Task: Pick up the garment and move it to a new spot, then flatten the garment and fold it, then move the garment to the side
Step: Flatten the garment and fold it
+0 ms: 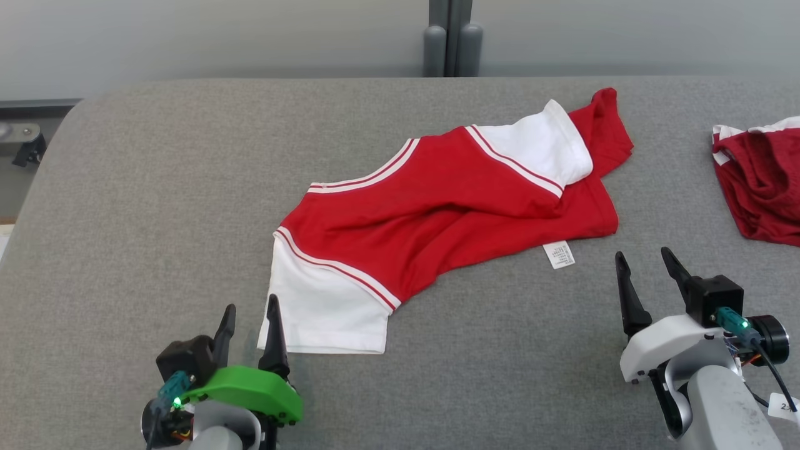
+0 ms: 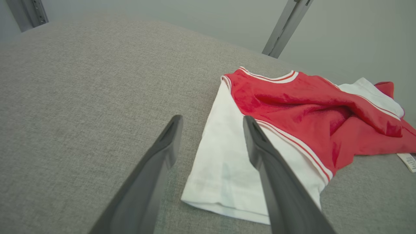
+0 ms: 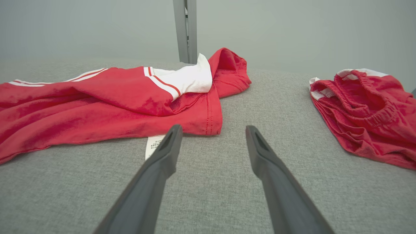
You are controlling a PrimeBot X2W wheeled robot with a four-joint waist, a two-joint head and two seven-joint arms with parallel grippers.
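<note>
The garment [image 1: 437,206] lies just ahead of the left tool [image 1: 251,303], jaws parted.

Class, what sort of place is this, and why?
Probably a robot test lab, not a home: a grey fabric-covered table, a plain wall with a metal post, and a red-and-white shirt.

1. Left hand [image 1: 251,303]: two long, dark, tapering fingers [image 2: 149,175] above a bright green wrist cover [image 1: 250,389].
2. Right hand [image 1: 642,252]: matching dark fingers, with a white wrist cover [image 1: 656,344] and a black block [image 1: 717,297].
3. Teal connector [image 1: 728,319], lit green; black cable [image 1: 778,376]; pale grey forearm [image 1: 722,406].
</note>
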